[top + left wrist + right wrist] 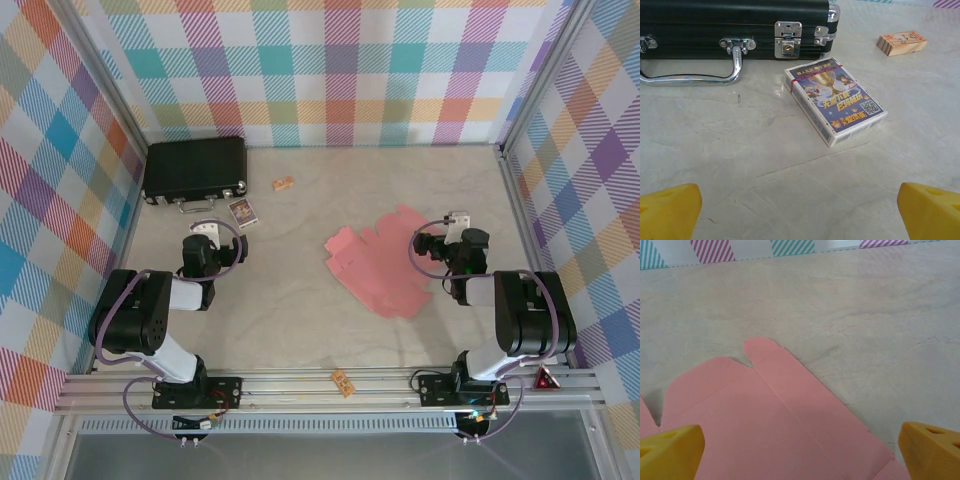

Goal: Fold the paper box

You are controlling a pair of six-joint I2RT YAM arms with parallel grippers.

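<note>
The paper box (385,262) is a flat salmon-pink sheet with its flaps spread, lying unfolded on the table (290,310) right of the middle, nearer the right edge than the left. From the right wrist, the card (765,430) shows crease lines and a rounded tab pointing toward the far edge.

The right gripper (452,236) sits at the sheet's right side, aimed at the far edge, its yellow fingers spread wide (800,452) and holding nothing. One fingertip (670,450) is over the pink card, the other is over bare table just past the card's edge. Whether either touches the surface I cannot tell.

The left gripper (212,238) is well apart from the sheet, near the left edge, also splayed wide and empty (800,212). Ahead of it lies a card pack (835,100) with a red band, tilted, just beside a black case (735,25) that fills the far-left corner – handle and latches facing the arms. A small wooden block (901,42) lies to the right of the case. Another block (343,382) rests on the rail at the near edge.
</note>
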